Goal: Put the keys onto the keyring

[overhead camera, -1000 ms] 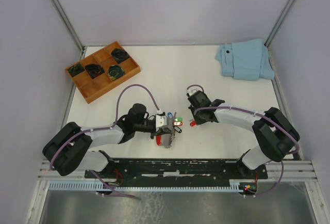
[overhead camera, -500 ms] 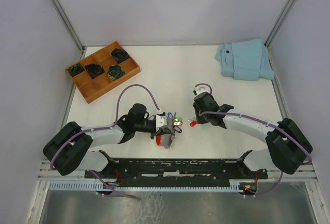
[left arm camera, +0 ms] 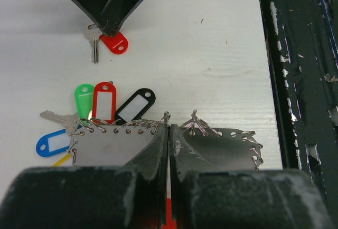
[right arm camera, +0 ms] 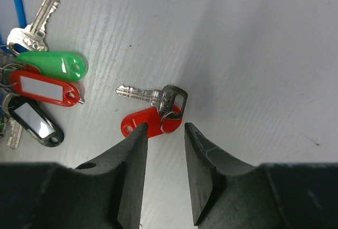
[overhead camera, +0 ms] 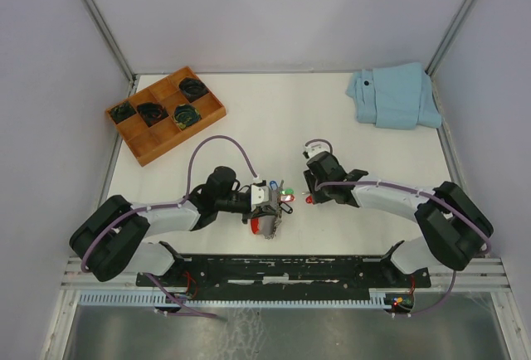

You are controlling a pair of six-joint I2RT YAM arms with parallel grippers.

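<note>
Change since earlier frame: right tool (right arm camera: 162, 150) has swung back toward the red-tagged key (right arm camera: 153, 110), jaws now parted, empty, straddling its tag. Left tool (left arm camera: 169, 150): shut on the keyring (left arm camera: 121, 142), held above the desk (overhead camera: 274, 119). Step: regrasping loose key, judged; next, close on tag and carry it to the ring. Nearby: green-tagged key (right arm camera: 50, 65), wooden tray (overhead camera: 166, 115), blue cloth (overhead camera: 394, 94), both well apart.
</note>
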